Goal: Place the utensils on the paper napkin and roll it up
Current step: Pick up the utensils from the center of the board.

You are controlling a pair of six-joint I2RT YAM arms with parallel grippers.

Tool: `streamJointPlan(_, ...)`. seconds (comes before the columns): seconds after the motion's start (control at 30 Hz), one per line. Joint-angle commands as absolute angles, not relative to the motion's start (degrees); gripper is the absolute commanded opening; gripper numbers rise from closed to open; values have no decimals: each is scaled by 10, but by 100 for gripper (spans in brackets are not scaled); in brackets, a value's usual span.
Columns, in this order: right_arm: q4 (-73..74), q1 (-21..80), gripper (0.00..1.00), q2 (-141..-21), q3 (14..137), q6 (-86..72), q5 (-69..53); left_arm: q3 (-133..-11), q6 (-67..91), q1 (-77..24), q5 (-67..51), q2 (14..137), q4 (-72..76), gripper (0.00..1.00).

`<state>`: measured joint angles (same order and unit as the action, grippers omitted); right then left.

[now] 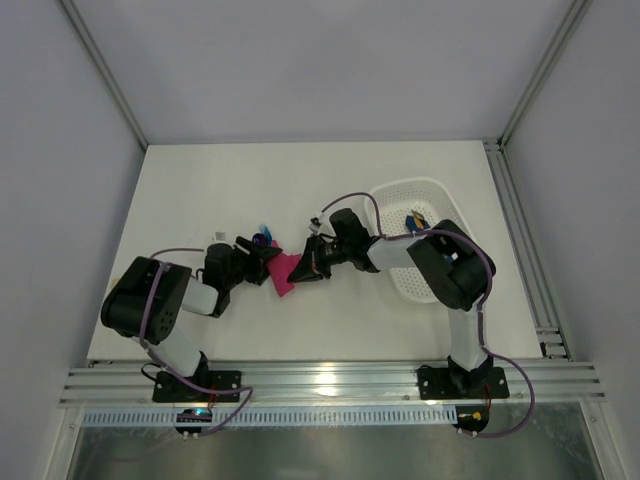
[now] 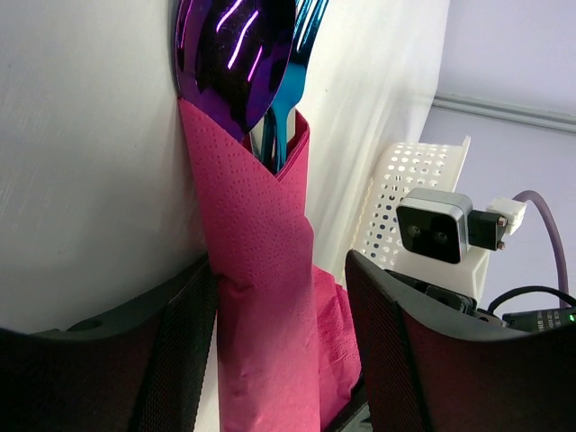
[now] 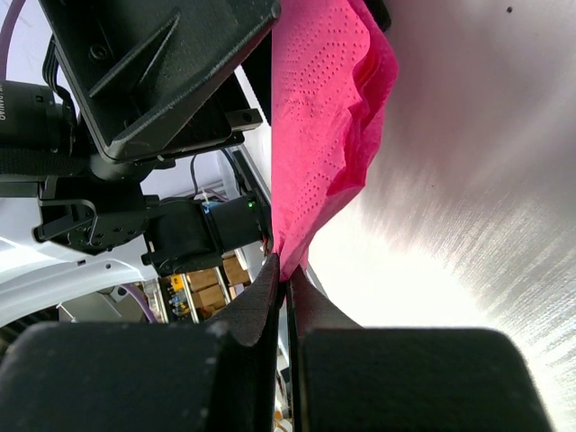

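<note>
The magenta paper napkin (image 2: 261,270) is wrapped into a loose roll around the dark purple utensils. The spoon head (image 2: 236,54) and a teal-tinted fork head stick out of its far end. In the top view the napkin (image 1: 285,273) lies mid-table between both grippers, with the utensil tips (image 1: 263,240) just behind it. My left gripper (image 2: 281,270) is open and straddles the roll. Its left finger (image 2: 184,342) touches the roll. My right gripper (image 3: 284,270) is shut on the napkin's loose edge (image 3: 324,117). In the top view the left gripper (image 1: 266,258) and right gripper (image 1: 306,264) sit close together.
A white perforated basket (image 1: 392,192) stands at the right, behind the right arm, with small blue and yellow items (image 1: 415,220) inside. It also shows in the left wrist view (image 2: 409,175). Aluminium rails run along the near and right table edges.
</note>
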<state>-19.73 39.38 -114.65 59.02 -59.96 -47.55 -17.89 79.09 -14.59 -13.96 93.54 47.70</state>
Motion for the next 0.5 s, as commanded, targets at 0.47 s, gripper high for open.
streamJointPlan(0.47, -217, 396, 4, -1111, 596, -599, -489, -175, 743, -134, -155, 1029, 554, 52)
